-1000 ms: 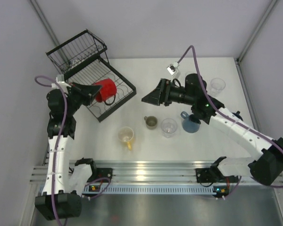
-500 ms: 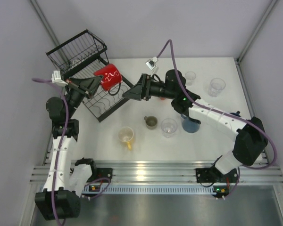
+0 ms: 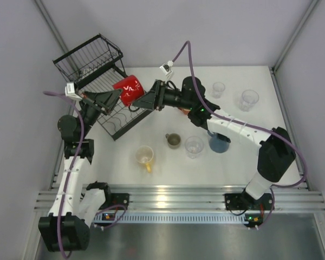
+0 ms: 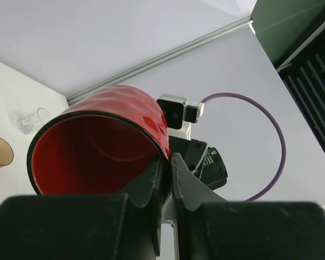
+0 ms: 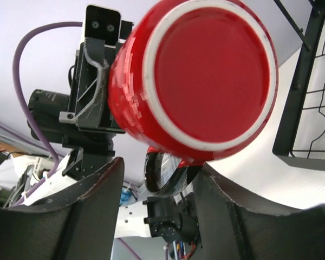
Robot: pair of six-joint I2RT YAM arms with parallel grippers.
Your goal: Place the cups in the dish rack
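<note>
A red mug [image 3: 129, 90] hangs tilted over the black wire dish rack [image 3: 90, 58]. My left gripper [image 3: 118, 96] is shut on its rim, one finger inside the red mug [image 4: 92, 146] and one outside, as the left gripper [image 4: 167, 162] shows in its own view. My right gripper [image 3: 141, 103] faces the mug's base from the right. In the right wrist view the red mug [image 5: 206, 70] fills the top, and its handle [image 5: 165, 176] sits between the open fingers of the right gripper [image 5: 160, 165]. The handle touches the right finger [image 5: 227, 200] only.
On the table stand a yellow mug [image 3: 144, 156], an olive-grey mug [image 3: 174, 141], a clear tumbler [image 3: 194, 146] and a blue mug [image 3: 219, 142]. Two more clear tumblers [image 3: 219, 89] [image 3: 249, 99] stand at the back right. The rack's tray part [image 3: 131, 120] lies below the mug.
My right arm has swung left from the table's middle to the red mug, its jaws narrowing. My left gripper has raised the mug and carried it slightly right.
</note>
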